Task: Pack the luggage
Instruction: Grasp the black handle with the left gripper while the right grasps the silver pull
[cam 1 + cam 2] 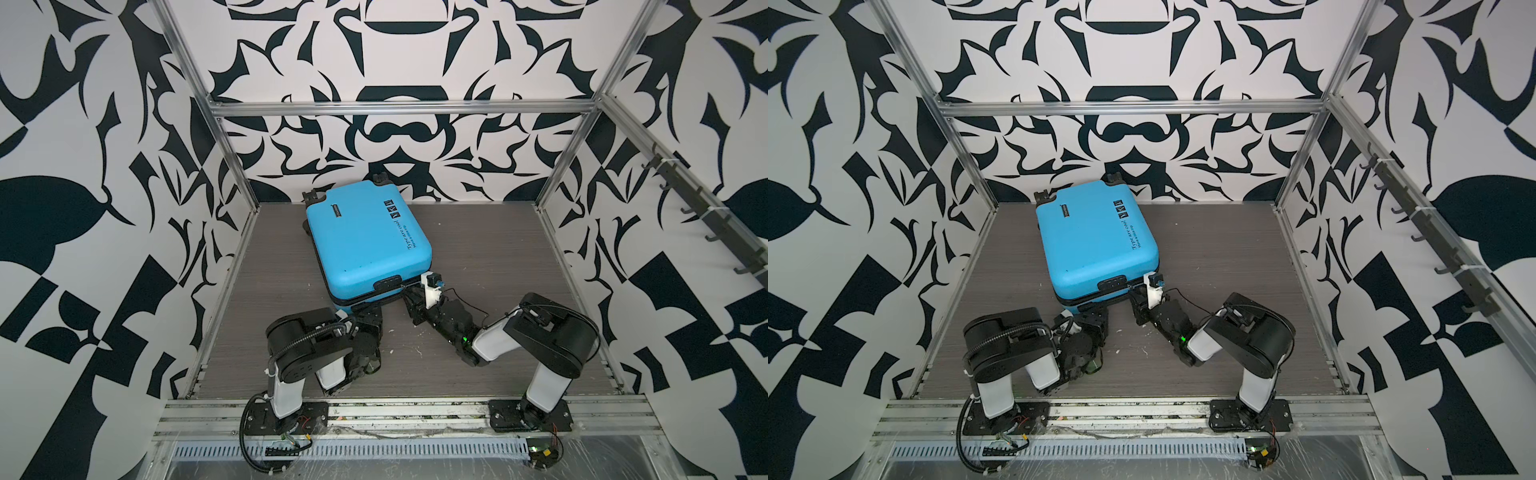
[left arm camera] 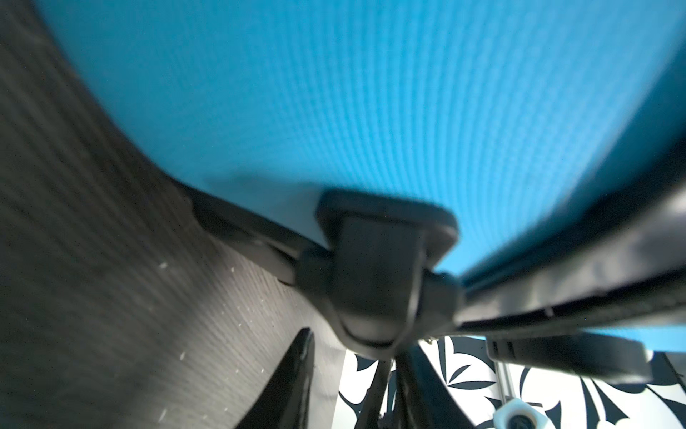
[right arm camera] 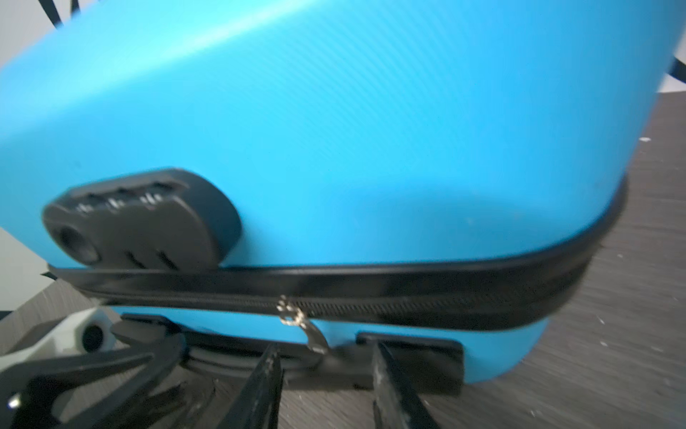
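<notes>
- Luggage [image 1: 365,241] lies flat on the table [image 1: 478,249], blue shell up and lid down, wheels toward the back wall.
- Right gripper [image 3: 326,351] is at the near edge, just below the zipper band [image 3: 445,301]. Its jaws are spread, with nothing pinched.
- Zipper pull [image 3: 297,319] hangs from the band, the tab dangling just above the gap between the fingers. The combination lock [image 3: 141,223] sits off to one side.
- Left gripper [image 1: 368,316] is tucked against the near corner of the case. The wrist view is blurred and the arm hides it from above, so I cannot tell if it is open or gripping.
- Step in hand, probably: unzipping the case.
- To do it well: close squarely on the tab, not the band. Pull along the zipper line, not outward. Brace the corner so the case does not slide.
</notes>
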Controlling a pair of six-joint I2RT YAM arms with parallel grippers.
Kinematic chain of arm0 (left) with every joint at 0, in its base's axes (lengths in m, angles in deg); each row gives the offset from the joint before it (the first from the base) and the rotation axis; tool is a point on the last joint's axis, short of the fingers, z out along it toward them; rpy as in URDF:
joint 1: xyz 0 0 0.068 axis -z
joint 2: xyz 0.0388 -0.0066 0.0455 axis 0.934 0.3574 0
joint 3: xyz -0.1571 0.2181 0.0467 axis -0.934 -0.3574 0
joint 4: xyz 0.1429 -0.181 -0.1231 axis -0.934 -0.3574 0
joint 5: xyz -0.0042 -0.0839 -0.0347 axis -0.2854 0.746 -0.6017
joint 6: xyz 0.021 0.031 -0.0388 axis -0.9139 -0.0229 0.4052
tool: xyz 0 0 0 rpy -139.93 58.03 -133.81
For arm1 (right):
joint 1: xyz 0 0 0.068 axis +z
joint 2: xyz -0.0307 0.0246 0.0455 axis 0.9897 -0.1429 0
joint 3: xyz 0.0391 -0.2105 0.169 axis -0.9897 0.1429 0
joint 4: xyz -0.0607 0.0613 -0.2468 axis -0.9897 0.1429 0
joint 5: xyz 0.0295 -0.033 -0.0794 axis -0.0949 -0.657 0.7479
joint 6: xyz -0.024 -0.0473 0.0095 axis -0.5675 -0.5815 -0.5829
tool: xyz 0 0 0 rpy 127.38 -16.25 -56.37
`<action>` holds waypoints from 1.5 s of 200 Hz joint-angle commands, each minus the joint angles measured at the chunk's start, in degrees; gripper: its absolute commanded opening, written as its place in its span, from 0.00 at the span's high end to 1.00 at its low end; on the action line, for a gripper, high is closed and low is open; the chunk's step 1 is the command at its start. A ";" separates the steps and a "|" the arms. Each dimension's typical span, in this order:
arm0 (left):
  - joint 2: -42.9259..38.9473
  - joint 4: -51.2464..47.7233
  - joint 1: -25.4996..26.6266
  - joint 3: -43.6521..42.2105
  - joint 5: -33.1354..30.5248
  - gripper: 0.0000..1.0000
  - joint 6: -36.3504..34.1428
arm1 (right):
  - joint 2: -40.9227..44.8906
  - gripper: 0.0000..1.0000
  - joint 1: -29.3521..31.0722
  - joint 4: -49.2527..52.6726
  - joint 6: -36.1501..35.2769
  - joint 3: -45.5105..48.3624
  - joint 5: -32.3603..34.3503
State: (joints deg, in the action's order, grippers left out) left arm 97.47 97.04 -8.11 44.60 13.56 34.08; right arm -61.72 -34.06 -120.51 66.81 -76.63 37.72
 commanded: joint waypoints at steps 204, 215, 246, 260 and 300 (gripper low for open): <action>4.12 -5.33 0.70 -1.63 0.03 0.67 3.00 | -7.80 0.85 0.24 -7.46 9.08 -7.32 -2.77; 4.21 -5.26 0.75 -1.53 0.08 0.67 3.10 | -7.99 0.84 0.25 -7.50 9.46 -7.41 -2.62; 4.27 -5.28 0.84 -1.44 0.08 0.67 3.20 | -8.81 0.87 0.26 -7.50 10.77 -8.27 -2.62; 4.44 -5.26 0.84 -1.44 0.08 0.67 3.25 | -9.27 0.89 0.26 -7.50 11.55 -8.63 -2.62; 4.49 -5.26 0.95 -1.69 0.00 0.67 3.62 | -10.17 0.97 0.26 -7.50 13.84 -9.69 -2.67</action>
State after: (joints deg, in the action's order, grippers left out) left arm 99.44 99.93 -7.96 44.56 11.42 36.79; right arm -71.38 -33.67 -127.53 78.48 -82.88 36.30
